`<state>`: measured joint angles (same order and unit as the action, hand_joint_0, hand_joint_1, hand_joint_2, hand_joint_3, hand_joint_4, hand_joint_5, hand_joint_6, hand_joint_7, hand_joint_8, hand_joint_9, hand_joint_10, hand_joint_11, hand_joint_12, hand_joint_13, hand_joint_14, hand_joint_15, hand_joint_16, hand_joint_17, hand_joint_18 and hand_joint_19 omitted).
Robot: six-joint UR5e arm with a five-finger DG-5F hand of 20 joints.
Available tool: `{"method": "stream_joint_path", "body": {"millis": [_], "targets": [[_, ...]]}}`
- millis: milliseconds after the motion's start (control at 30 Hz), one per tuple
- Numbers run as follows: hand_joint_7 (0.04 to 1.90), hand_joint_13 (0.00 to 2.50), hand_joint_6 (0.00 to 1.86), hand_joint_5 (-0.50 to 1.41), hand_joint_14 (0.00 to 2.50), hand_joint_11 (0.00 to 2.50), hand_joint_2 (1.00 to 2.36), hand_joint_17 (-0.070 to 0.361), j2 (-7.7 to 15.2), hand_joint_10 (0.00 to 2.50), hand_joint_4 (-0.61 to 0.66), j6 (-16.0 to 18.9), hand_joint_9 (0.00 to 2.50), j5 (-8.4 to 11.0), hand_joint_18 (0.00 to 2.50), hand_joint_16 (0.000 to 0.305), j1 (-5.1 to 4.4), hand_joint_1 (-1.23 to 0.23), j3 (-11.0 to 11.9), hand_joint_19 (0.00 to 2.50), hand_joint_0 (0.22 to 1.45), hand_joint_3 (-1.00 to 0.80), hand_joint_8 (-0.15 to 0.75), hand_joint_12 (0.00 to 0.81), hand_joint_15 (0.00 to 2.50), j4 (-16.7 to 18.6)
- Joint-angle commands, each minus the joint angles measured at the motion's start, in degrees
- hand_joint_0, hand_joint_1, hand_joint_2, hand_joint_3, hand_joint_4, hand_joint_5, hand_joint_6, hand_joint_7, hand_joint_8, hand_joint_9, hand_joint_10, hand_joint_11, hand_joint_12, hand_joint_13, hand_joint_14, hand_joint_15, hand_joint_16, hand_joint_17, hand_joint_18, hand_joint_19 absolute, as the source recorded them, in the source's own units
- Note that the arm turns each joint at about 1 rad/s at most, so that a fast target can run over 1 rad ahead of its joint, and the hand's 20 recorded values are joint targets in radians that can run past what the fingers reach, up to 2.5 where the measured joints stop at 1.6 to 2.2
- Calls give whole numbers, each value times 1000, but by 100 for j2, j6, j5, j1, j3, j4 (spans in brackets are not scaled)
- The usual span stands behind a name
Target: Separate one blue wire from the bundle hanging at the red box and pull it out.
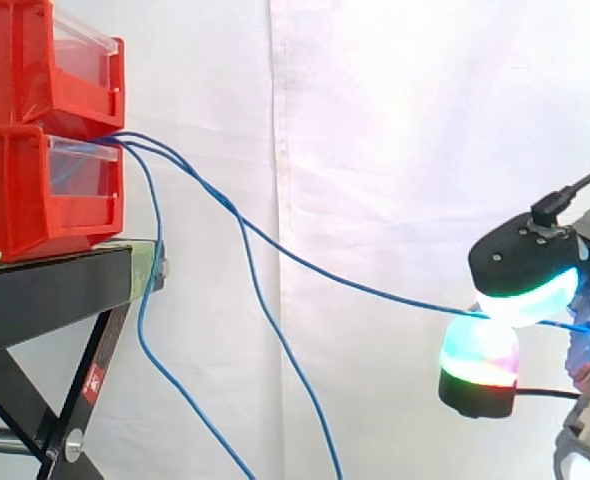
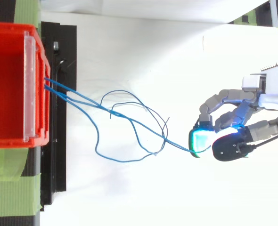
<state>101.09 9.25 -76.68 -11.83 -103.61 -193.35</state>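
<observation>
Red bins (image 1: 15,190) at 9 o'clock, blue wires (image 1: 240,215), black stand (image 1: 45,295), green tape (image 2: 12,188), white curtain (image 1: 425,150). Hand (image 2: 233,110) pads (image 1: 480,350): cyan, green, red.

Bins (image 1: 35,130) on stand (image 1: 45,290); wires (image 1: 240,215) rt.

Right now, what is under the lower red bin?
The black stand, with green tape at its edge. The lower red bin covers the stand's top beneath it.
</observation>
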Motion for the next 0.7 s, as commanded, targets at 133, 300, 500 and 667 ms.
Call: {"method": "stream_joint_path", "body": {"millis": [133, 300, 500, 667], "targets": [[1134, 481, 856, -58, 10, 1346, 2153, 128, -1, 158, -544, -73, 1089, 127, 397, 57, -39, -593, -1, 501, 447, -82, 287, 451, 811, 649], [1132, 483, 856, -58, 12, 1352, 2150, 127, -1, 156, -544, -152, 1089, 206, 398, 57, -39, -594, -1, 501, 448, -82, 281, 450, 809, 1045], [1134, 485, 856, -58, 12, 1351, 2150, 127, -1, 155, -543, -187, 1094, 189, 402, 57, -39, -597, -1, 499, 447, -82, 292, 450, 814, 1466], [1136, 487, 855, -57, 11, 1352, 2162, 127, -1, 156, -544, -187, 1094, 189, 403, 57, -48, -596, -1, 499, 445, -84, 286, 449, 807, 1660]]}}
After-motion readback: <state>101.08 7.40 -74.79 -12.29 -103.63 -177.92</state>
